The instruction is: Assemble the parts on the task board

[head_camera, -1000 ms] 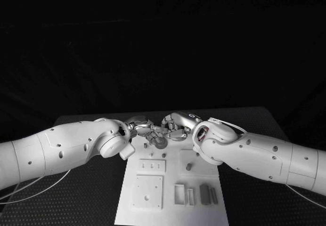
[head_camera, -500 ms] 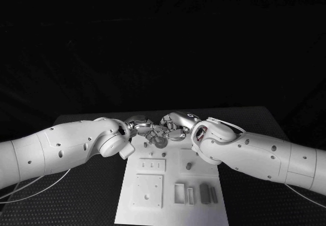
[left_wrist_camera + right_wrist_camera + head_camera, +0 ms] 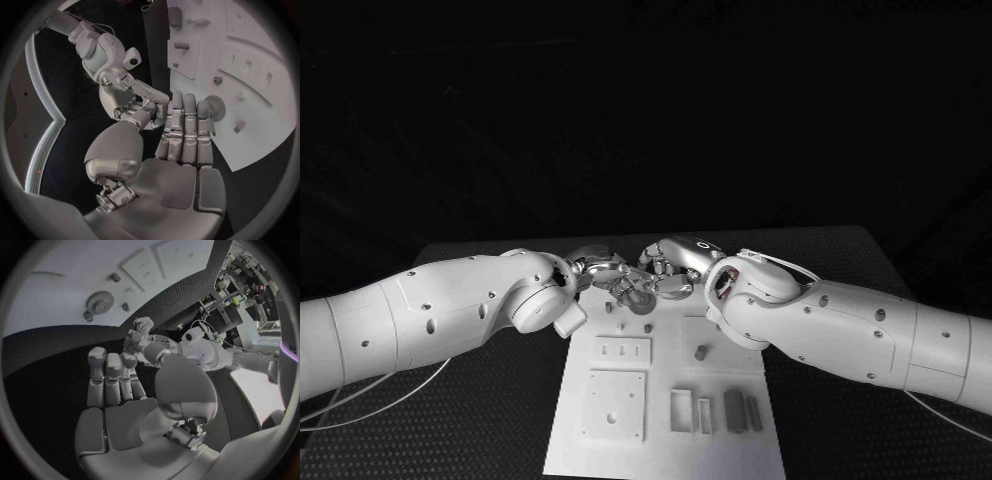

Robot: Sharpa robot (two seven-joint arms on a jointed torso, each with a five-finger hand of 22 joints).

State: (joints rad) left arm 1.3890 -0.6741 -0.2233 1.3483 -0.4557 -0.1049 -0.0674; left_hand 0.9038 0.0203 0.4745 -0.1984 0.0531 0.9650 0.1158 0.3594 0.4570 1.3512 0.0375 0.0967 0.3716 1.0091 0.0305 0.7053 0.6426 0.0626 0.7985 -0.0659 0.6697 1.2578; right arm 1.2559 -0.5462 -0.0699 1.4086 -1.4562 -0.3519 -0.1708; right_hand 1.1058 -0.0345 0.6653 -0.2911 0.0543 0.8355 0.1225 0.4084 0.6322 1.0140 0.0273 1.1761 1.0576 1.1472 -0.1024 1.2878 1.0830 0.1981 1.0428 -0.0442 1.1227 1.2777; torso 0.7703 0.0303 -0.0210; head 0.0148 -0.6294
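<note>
The right hand point(image 3: 122, 390) rises from the circle's bottom, its fingers point(image 3: 106, 372) bent and side by side, nothing in them; beyond the fingertips lies the white task board point(image 3: 56, 295); on it sits a toothed gear point(image 3: 100, 301), with small pegs point(image 3: 115, 277) near it; the left hand point(image 3: 140, 337) shows across the black table point(image 3: 175, 295), its grip unclear.

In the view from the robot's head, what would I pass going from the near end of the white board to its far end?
Row of upright grey blocks → small panel with three slots → the two hands, left hand and right hand, over the task board's far end.
</note>
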